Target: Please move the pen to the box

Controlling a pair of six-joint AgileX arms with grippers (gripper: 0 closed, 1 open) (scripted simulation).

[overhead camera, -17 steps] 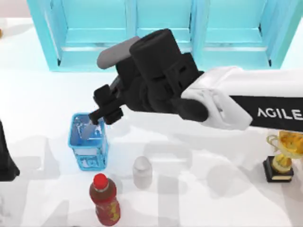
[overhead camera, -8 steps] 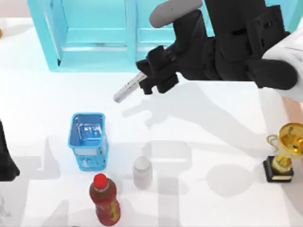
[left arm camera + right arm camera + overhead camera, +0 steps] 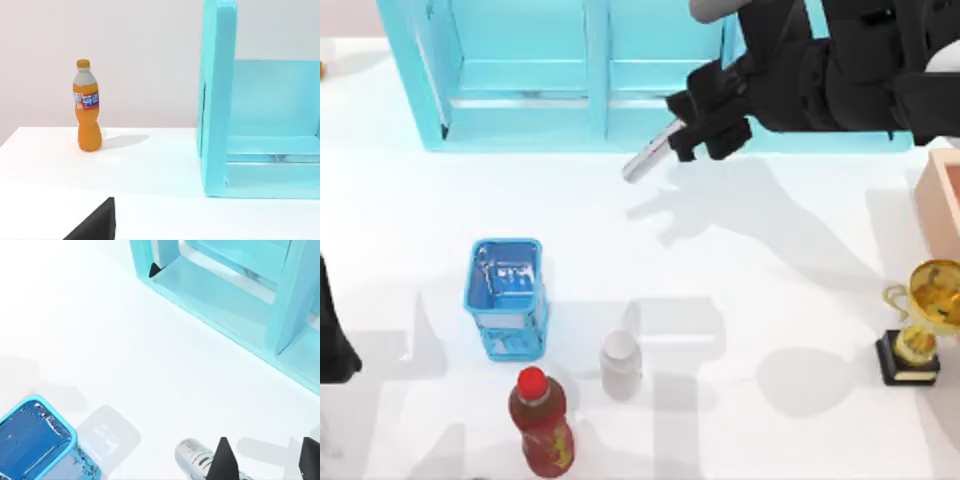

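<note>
Transport phase, by my reading. Right gripper (image 3: 705, 135) sits high over the rear of the table, in front of the turquoise cabinet (image 3: 520, 70), fingers clamped on the pen (image 3: 648, 158). Pen is airborne, tilted, with its silvery barrel end jutting out of the gripper toward the top view's left; its shadow falls on the white table (image 3: 420, 220) below. The cap end is hidden in the jaws. Right wrist view shows the barrel (image 3: 192, 456) beside a dark fingertip (image 3: 222, 460).

Box (image 3: 940, 205) shows as a corner at the table's right edge, well apart from the pen. Left arm (image 3: 332, 335) parked at the left edge; I cannot tell its finger state.

Doing the step well, as I judge it:
- keep height while crossing right, so the overhanging barrel clears the trophy (image 3: 920, 325) near the box;
- hold the clamp firm, since a smooth round barrel could pivot or slip;
- centre the pen over the box opening before lowering, and release low.

Materials and shapes:
- pen: slim cylinder, metallic-looking patterned barrel;
- box: pinkish-tan, thick plain walls, wood-like;
- blue basket (image 3: 506, 297): translucent, squarish;
- cabinet: glossy, open-fronted, flat panels;
- red-capped bottle (image 3: 542, 422) and small white bottle (image 3: 620, 365) at front; orange bottle (image 3: 87, 106) in the left wrist view.
</note>
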